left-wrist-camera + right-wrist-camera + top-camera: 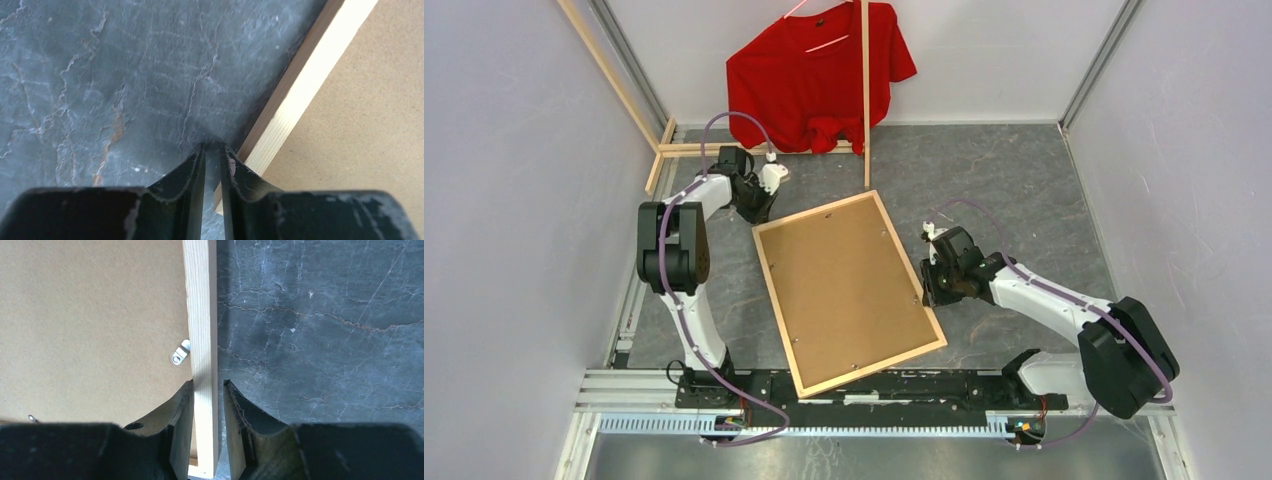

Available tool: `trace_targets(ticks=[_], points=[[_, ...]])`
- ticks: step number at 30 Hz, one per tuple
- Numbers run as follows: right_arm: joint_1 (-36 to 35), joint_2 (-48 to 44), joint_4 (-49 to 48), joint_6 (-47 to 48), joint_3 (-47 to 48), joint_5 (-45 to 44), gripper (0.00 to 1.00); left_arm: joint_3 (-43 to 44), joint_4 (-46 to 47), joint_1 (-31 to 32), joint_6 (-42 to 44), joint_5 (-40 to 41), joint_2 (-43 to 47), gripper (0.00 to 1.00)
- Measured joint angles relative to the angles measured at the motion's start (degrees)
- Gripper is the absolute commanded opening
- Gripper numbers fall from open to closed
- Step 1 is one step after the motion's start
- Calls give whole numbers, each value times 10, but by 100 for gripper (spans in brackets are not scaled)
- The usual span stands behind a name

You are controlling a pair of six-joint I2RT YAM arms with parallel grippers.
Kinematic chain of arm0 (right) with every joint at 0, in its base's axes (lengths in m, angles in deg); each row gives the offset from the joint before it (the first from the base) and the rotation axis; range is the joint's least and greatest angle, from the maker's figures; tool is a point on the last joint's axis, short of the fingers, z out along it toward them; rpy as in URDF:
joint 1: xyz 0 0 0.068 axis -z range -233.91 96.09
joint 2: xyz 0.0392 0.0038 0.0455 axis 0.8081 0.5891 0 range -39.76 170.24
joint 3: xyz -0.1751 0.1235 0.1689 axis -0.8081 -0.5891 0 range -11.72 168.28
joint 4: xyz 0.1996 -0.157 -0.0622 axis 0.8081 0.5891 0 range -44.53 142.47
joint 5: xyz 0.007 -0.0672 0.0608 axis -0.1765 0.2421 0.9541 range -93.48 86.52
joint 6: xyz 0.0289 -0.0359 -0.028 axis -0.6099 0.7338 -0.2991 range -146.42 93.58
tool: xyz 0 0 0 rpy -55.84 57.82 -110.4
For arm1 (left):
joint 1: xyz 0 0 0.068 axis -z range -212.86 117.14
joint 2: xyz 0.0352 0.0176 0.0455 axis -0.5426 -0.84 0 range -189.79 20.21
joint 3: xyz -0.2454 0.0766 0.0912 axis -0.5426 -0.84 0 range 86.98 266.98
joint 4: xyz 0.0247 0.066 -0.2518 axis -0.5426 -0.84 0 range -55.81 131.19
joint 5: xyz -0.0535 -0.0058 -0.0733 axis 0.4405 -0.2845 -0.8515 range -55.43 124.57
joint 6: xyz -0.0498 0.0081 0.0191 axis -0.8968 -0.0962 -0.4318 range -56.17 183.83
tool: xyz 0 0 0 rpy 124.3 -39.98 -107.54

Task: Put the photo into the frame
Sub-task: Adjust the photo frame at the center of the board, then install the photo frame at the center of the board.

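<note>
**Frame face down, not yet gripped at its right edge**

The frame (814,211) is seen lying flat on the table (1004,180), back upward and filled edge to edge by the brown board (849,290). It is set askew at the centre of the top view, its long sides running from about 11 o'clock to 5 o'clock.

At the frame's 3 o'clock edge, the right gripper (927,285) is brought in low. From the right wrist the light wood strip is seen running straight up between the fingers (182,410), one on the board side and one on the table side. The strip is not yet grasped there. A small metal clip (180,352) is seen on the board, just beside the strip at 12 o'clock from the inner finger.

At 11 o'clock, the left gripper (756,205) is held down at the frame's far left corner. From its wrist the fingers (197,165) are seen drawn almost together. A thin slit is left between them, and grey table shows through it. Nothing is clearly held. The frame's corner lies just at the right-hand finger, and whether it is touched cannot be told.

At 12 o'clock a red shirt (814,70) is draped over light slats (866,100), well apart from the frame.
</note>
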Motion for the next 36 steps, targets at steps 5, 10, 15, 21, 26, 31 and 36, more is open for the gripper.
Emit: trace_targets(ticks=[5,10,15,21,26,31,36], points=[[1,-2,-7,3,-1,-2,33,-40,16,-8,70,10,28,24],[2,-12,-4,4,-10,-2,33,-70,19,-9,129,9,53,23],[2,19,-6,9,3,-2,33,-96,22,-9,161,12,85,22],[2,114,12,21,79,2,31,-112,15,-9,180,13,108,22],[3,157,26,34,127,-7,23,-135,-72,-3,188,-19,120,22],[4,167,42,53,141,-14,16,-131,-97,2,185,-26,120,22],[5,174,52,68,150,-17,20,-123,-136,1,185,-48,117,22]])
